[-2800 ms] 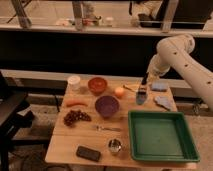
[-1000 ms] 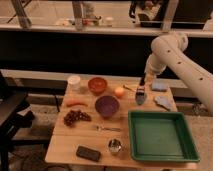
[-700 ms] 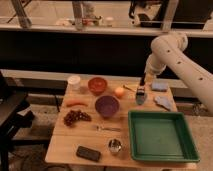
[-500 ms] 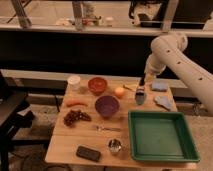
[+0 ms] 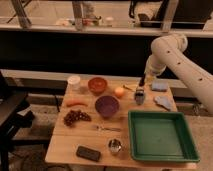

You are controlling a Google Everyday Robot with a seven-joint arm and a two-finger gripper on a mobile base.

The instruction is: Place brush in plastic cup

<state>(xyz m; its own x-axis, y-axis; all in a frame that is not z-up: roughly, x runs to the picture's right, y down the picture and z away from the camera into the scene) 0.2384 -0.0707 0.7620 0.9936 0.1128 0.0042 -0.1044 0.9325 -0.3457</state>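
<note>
The plastic cup (image 5: 139, 98), small and pale blue-grey, stands upright on the wooden table (image 5: 85, 137) just right of an orange (image 5: 119, 92). My gripper (image 5: 142, 85) hangs straight above the cup at the end of the white arm (image 5: 170, 52). It is shut on a short thin thing that looks like the brush (image 5: 140, 91), whose lower end reaches the cup's rim. How far the brush goes into the cup is hidden.
A green tray (image 5: 186, 150) fills the front right. A purple bowl (image 5: 107, 106), a red bowl (image 5: 97, 85), a white cup (image 5: 74, 81), a carrot (image 5: 76, 103), grapes (image 5: 75, 117), a metal cup (image 5: 115, 146), a dark block (image 5: 87, 153), a blue sponge (image 5: 160, 86) and a thin stick (image 5: 128, 88) lie around.
Since the oldest frame the arm's upper part has swung a little left over the cup. Over the last second nothing has visibly moved.
</note>
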